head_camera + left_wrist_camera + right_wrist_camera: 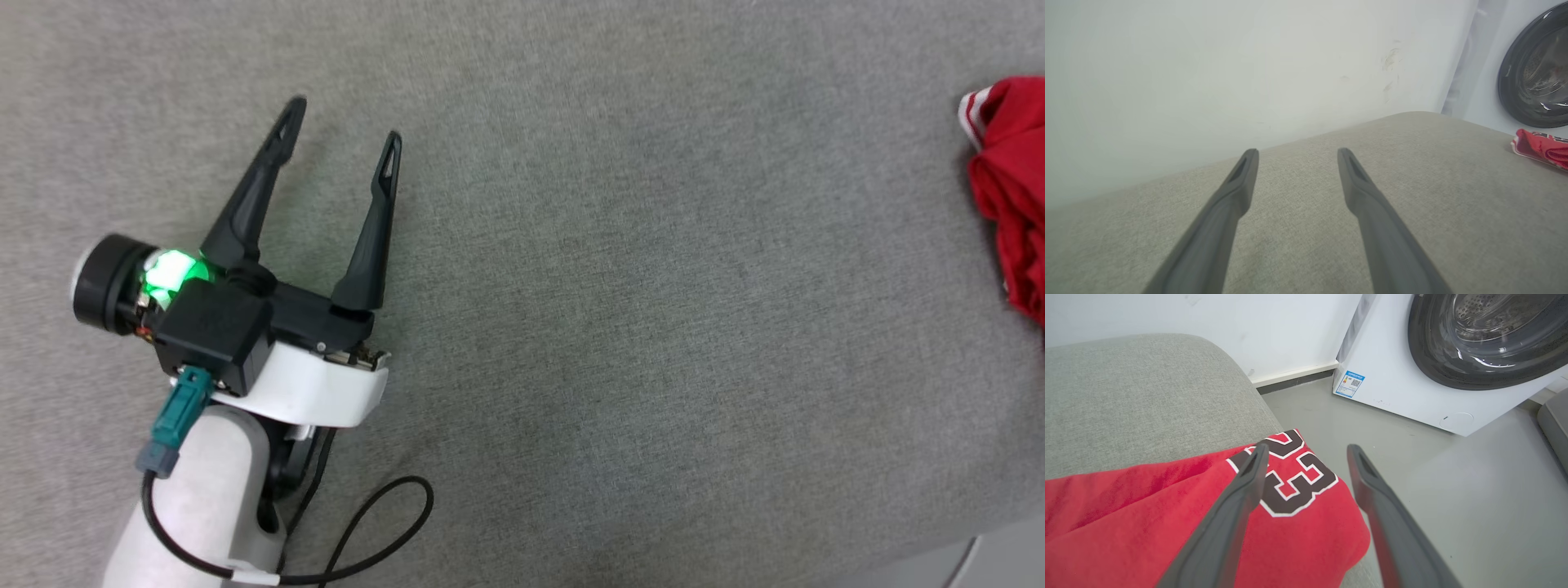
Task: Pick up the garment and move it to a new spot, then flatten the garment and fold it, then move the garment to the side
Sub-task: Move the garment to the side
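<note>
Left hand (344, 120) released, empty, over grey upholstery (653, 286). Right hand (1307, 448) released over the edge of the garment (1147, 522), which lies bunched at 3 o'clock.

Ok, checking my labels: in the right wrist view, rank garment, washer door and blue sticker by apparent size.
1. garment, though nearness inflates it
2. washer door, partly cropped
3. blue sticker

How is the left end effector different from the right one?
The left end effector is over bare gray cushion; the right end effector is close by the red garment. The left one faces a white wall; the right one faces a washing machine. Both are open, holding nothing.
</note>
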Available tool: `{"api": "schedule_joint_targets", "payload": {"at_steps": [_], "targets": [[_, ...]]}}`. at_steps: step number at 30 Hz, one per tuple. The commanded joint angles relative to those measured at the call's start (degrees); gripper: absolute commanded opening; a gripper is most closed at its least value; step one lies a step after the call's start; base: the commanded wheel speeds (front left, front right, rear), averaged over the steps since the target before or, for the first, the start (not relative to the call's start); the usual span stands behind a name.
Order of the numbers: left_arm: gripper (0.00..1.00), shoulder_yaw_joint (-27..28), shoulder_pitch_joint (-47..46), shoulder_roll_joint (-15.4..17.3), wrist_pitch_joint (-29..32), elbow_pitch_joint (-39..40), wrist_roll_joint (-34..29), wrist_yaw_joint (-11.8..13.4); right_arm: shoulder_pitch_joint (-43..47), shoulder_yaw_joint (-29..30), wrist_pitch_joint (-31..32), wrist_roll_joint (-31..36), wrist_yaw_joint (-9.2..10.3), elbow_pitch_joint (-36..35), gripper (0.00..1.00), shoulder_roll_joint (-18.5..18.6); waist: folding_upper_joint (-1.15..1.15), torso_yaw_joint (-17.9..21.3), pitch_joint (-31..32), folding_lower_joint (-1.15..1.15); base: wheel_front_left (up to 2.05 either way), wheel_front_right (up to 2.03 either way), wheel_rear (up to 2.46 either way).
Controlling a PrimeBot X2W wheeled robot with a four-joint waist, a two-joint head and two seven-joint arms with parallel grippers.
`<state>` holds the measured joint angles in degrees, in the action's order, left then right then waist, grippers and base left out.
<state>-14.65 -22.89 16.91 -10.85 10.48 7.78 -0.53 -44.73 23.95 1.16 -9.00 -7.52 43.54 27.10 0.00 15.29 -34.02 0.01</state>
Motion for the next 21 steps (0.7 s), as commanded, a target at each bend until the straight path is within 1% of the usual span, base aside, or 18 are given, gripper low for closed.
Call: {"api": "schedule_joint_targets", "payload": {"at_steps": [1, 5, 9, 12, 14, 15, 21], "targets": [[1.00, -0.1, 1.2, -0.6, -0.6, -0.8, 0.4, 0.4, 1.5, -0.2, -1.9, 0.0, 0.07, 0.2, 1.00, 0.7, 0.00, -1.3, 3.1, -0.01, 0.00, 0.00, 0.00], [1.00, 0.2, 4.0, -2.0, -1.9, -3.4, 1.8, 1.6, 4.6, -1.9, -6.8, 0.0, 0.07, -0.3, 1.00, 0.5, 0.00, -3.0, 8.0, -0.01, 0.00, 0.00, 0.00], [1.00, 0.7, 7.4, -3.3, -2.8, -5.8, 3.4, 2.7, 8.6, -4.2, -10.0, -0.5, 0.07, -1.9, 1.00, -0.6, 0.00, -4.9, 12.7, -0.01, 0.00, 0.00, 0.00], [1.00, 1.2, 9.7, -4.6, -3.3, -7.3, 5.0, 3.2, 11.6, -5.8, -11.3, -0.7, 0.06, -4.0, 1.00, -1.7, 0.00, -6.5, 15.6, -0.01, 0.00, 0.00, 0.00], [1.00, 1.3, 11.1, -5.1, -3.6, -8.3, 5.6, 3.5, 13.9, -6.8, -11.6, -1.0, 0.07, -5.8, 1.00, -3.0, 0.00, -7.6, 17.3, -0.01, 0.00, 0.00, 0.00], [1.00, 1.3, 11.1, -5.1, -3.6, -8.3, 5.6, 3.5, 13.9, -6.8, -11.6, -1.0, 0.07, -5.8, 1.00, -3.0, 0.00, -7.6, 17.3, -0.01, 0.00, 0.00, 0.00], [1.00, 1.7, 14.4, -6.3, -4.1, -10.8, 6.7, 4.0, 21.3, -8.6, -11.5, -1.2, 0.08, -13.5, 1.00, -6.9, 0.00, -11.3, 21.6, -0.01, 0.00, 0.00, 0.00]]}}
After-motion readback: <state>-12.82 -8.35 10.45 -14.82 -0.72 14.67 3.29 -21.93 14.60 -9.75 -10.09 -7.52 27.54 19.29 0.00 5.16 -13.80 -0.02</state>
